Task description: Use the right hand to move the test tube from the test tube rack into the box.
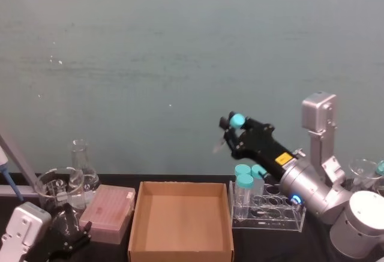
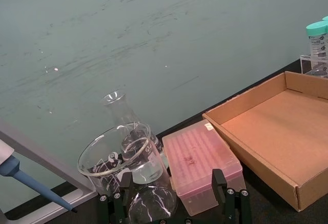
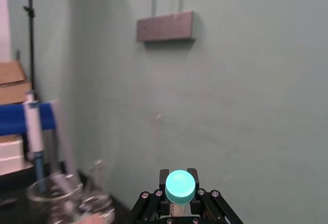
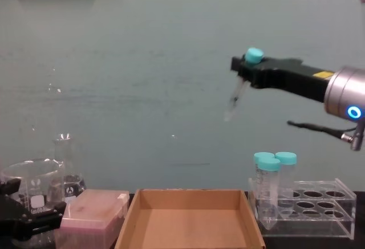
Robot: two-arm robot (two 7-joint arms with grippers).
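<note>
Steadily, we are gripping the test tube [image 4: 238, 92] in the right hand [image 4: 246, 69], needing to get low inside the box [image 4: 188, 193] before releasing.

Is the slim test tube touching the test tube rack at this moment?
Apart. The chest view shows the test tube held by the right hand high above the test tube rack, a clear gap between them.

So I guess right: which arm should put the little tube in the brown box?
Right. The right hand holds the test tube high near the box; the left gripper sits by the beaker.
</note>
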